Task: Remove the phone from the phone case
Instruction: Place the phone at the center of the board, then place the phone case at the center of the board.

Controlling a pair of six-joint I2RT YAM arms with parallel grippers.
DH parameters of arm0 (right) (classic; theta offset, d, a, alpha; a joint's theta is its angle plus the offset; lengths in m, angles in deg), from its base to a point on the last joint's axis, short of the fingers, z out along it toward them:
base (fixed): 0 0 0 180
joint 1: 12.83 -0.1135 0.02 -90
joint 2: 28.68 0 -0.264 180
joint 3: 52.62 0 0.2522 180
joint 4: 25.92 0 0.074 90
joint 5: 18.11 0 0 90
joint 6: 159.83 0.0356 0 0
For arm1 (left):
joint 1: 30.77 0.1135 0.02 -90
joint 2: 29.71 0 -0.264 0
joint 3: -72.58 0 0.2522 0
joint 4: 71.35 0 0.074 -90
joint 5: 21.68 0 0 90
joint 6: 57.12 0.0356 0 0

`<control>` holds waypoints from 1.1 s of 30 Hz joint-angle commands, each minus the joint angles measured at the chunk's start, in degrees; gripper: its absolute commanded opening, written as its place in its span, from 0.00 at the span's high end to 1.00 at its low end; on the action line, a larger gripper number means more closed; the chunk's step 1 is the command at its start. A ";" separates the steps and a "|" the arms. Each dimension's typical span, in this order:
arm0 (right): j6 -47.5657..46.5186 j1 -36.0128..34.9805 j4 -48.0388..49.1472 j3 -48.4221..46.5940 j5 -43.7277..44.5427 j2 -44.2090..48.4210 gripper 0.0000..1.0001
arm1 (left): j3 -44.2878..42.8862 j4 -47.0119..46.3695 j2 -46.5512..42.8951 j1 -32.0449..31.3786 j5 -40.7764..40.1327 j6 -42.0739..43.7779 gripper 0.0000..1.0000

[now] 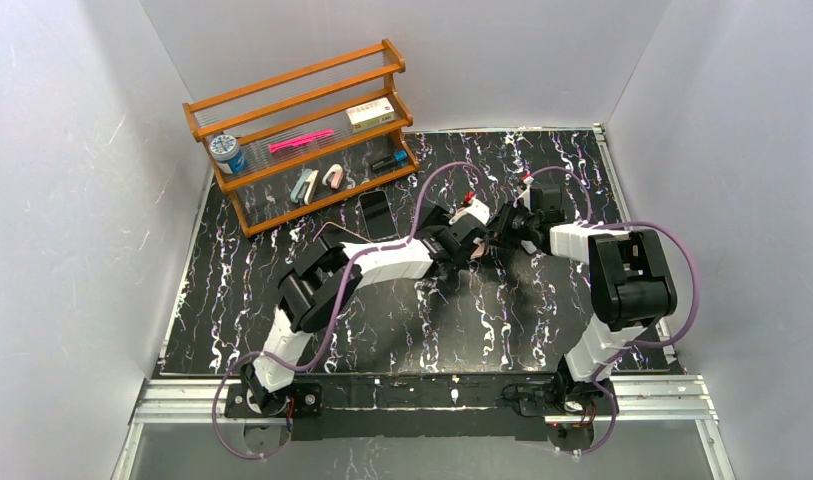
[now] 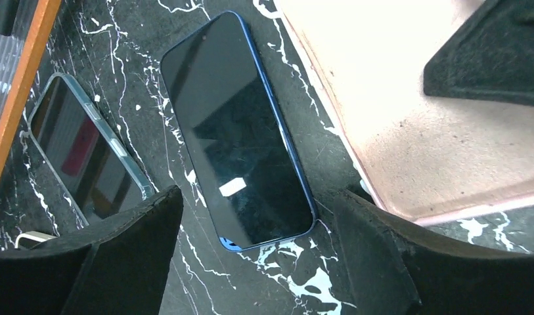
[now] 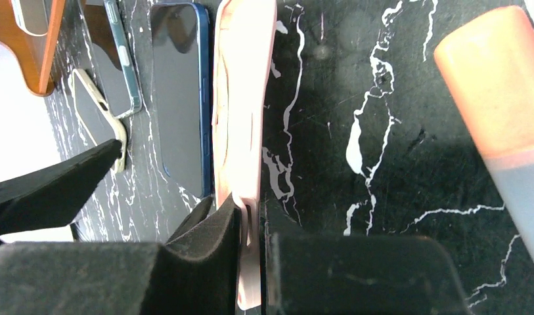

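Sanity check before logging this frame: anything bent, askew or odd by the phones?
The pink case looks warped: its rim runs wavy beyond where the right gripper pinches it. The blue phone lies flat beside it, bare. Nothing else stands out.

The phone (image 2: 238, 131), dark blue at the rim with a black, unlit screen, lay flat and face up on the tabletop (image 2: 303, 282), out of its case. The case (image 3: 245, 98), pale pink and slightly wavy, was held up on edge just beside the phone and roughly parallel to it. Its near end was pinched in the right end effector (image 3: 251, 226).
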 commanded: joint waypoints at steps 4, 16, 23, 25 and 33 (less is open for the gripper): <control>-0.58 0.21 0.35 -5.04 -1.09 -3.60 0.99 | 2.13 2.80 -11.06 4.11 7.53 -9.16 0.13; 4.68 -1.43 4.31 -7.39 -4.23 -9.46 0.97 | 13.29 -0.12 -25.51 19.46 24.62 -22.67 0.05; 5.64 -2.82 4.14 -8.34 -5.00 -10.58 0.96 | 15.95 0.40 -29.04 25.15 25.75 -28.48 0.03; 5.81 -3.53 3.94 -8.42 -4.81 -10.63 0.95 | 15.95 1.18 -28.99 25.97 25.98 -29.60 0.03; 2.63 -4.41 -1.10 -10.16 -1.35 -10.95 0.81 | 13.61 6.24 -27.32 26.93 24.96 -30.89 0.02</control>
